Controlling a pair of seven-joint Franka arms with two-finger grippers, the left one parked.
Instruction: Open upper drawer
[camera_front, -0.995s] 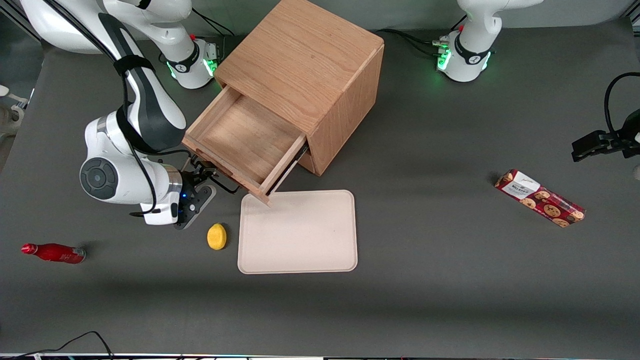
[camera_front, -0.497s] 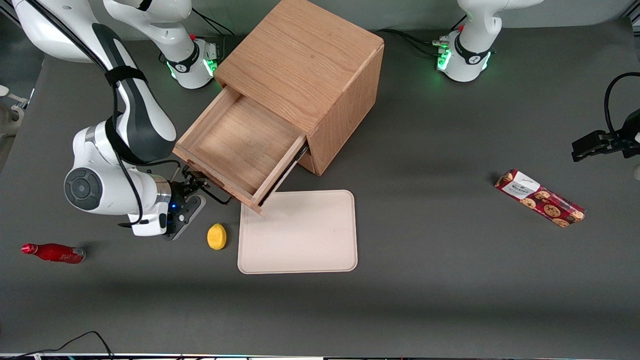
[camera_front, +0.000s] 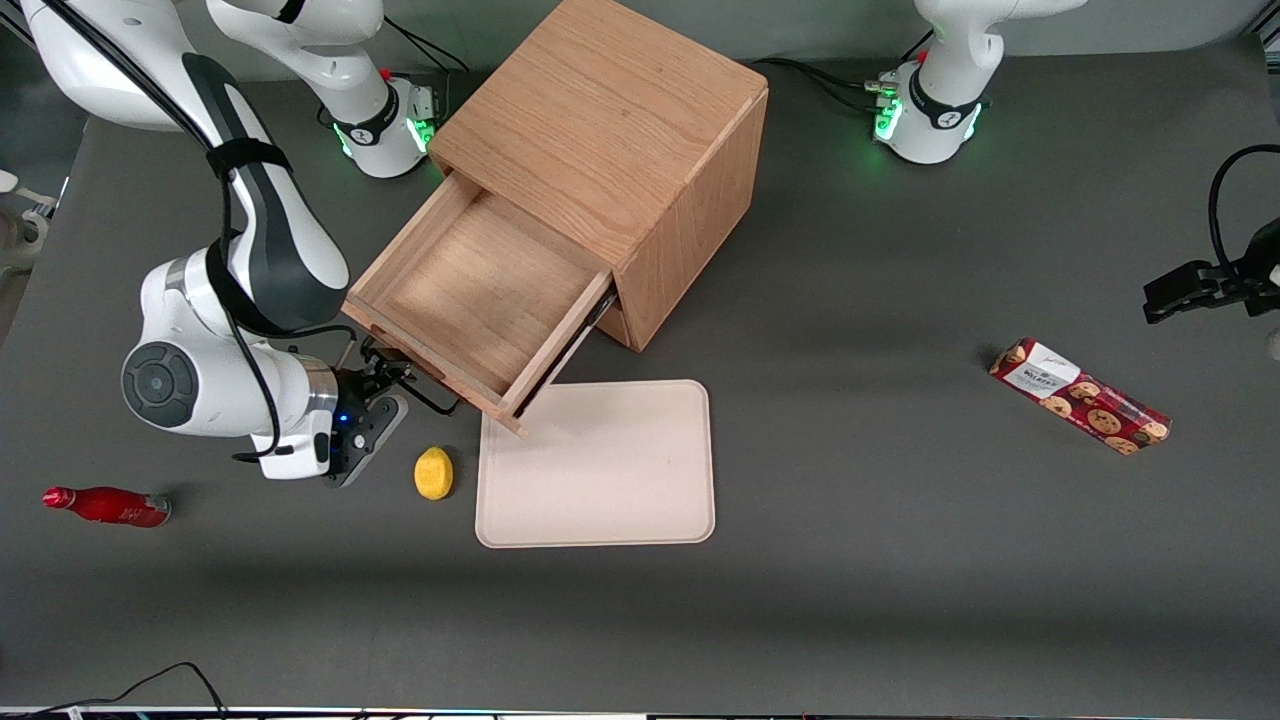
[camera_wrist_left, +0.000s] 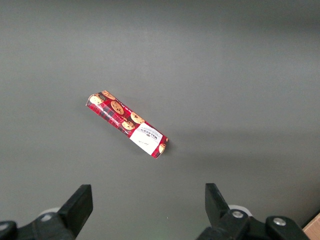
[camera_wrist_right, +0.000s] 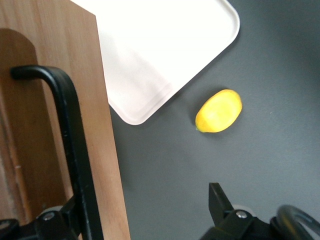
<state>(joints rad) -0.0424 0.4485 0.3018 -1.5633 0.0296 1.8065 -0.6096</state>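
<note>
The upper drawer (camera_front: 470, 290) of the oak cabinet (camera_front: 610, 130) stands pulled far out, and its tray shows bare wood inside. Its thin black wire handle (camera_front: 432, 395) sticks out of the front panel. My right gripper (camera_front: 385, 378) is in front of the drawer, at the handle. In the right wrist view the front panel (camera_wrist_right: 45, 100) and the handle (camera_wrist_right: 75, 150) are close up. The gripper (camera_wrist_right: 142, 202) is open, its fingers spread wide. The handle bar lies just inside one finger (camera_wrist_right: 60, 217); the other finger (camera_wrist_right: 218, 200) is well apart from it. The lower drawer is hidden.
A beige tray (camera_front: 600, 465) lies flat just nearer the camera than the drawer's corner. A yellow lemon (camera_front: 433, 472) sits beside it, close to my gripper. A red bottle (camera_front: 105, 505) lies toward the working arm's end. A cookie box (camera_front: 1080, 396) lies toward the parked arm's end.
The drawer has slid farther out of the cabinet. My gripper and forearm have moved with its handle, away from the cabinet toward the working arm's end.
</note>
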